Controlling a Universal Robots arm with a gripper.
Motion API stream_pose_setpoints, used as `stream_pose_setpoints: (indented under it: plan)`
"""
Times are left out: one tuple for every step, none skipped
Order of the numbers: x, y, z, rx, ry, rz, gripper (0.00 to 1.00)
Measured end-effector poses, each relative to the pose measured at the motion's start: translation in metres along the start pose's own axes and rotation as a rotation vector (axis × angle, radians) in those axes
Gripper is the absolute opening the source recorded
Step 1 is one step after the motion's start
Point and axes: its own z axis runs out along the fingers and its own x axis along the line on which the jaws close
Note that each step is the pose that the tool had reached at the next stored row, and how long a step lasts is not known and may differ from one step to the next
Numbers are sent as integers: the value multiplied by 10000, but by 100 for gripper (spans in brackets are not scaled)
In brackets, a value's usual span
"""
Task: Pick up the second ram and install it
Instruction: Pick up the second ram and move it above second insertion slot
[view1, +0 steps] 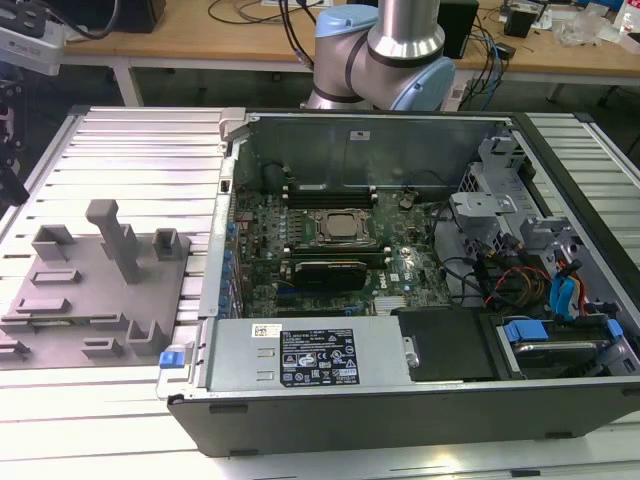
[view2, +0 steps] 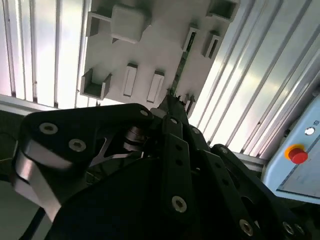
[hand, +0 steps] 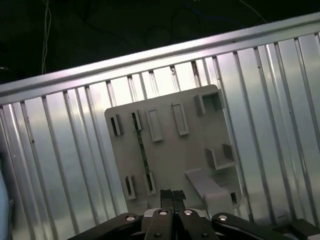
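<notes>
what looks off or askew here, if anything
Nothing stands out. The second ram stands on edge, straight in its slots on the grey fixture, which lies flat on the ribbed table. The gripper hangs above the fixture, shut and empty.

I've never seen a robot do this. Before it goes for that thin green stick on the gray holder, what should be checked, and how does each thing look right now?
1. Is the second ram standing on edge in the gray holder? Ok.
2. Is the gripper empty? Ok.
3. Are the fingers apart enough to straddle the stick? Not ok, they are shut.
4. Is the gripper lined up with the stick? Cannot tell.
5. Is the computer case open, with the motherboard exposed? Ok.
6. Is there a free memory slot? Cannot tell.
</notes>
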Motion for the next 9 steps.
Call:
stream_pose_setpoints:
  plan:
    - [0, 0, 0, -2, 1, -161, 11]
    - [0, 0, 0, -4, 2, -305, 11]
    - [0, 0, 0, -6, 2, -501, 11]
    - [0, 0, 0, -7, 3, -592, 11]
    - [0, 0, 0, -8, 3, -684, 11]
    - [0, 0, 0, -10, 4, -866, 11]
    - [0, 0, 0, -12, 5, -1030, 11]
    - [0, 0, 0, -14, 6, -1196, 11]
    - [0, 0, 0, -17, 7, -1437, 11]
